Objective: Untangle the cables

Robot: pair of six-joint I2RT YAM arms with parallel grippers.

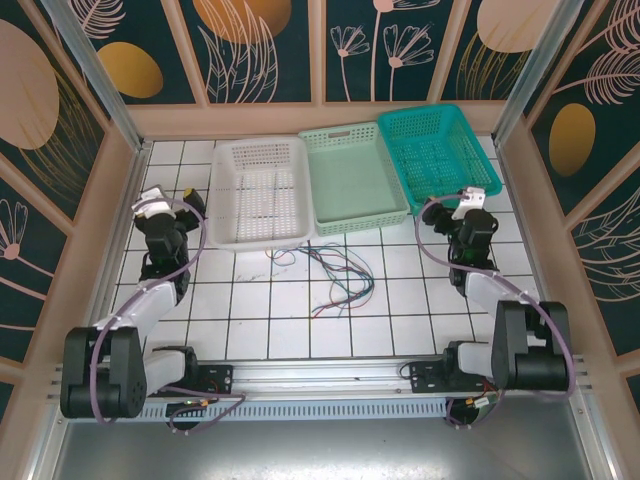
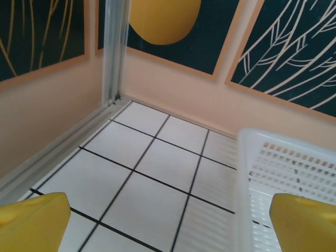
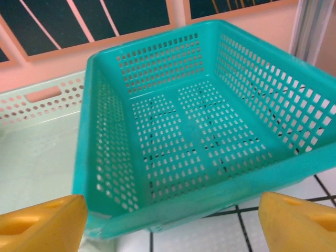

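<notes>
Overhead, tangled cables (image 1: pixel 343 272) on tiles (image 1: pixel 250 300); right wrist, teal basket (image 3: pixel 157 205), fingers (image 3: pixel 37 223) spread

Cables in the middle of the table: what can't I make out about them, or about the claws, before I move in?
- Top view: the cables are too thin to tell which strand lies over which, or where each one ends.
- Left wrist view: the left claw has its fingers mostly cut off by the bottom edge.
- Right wrist view: the right claw is cut the same way.
</notes>
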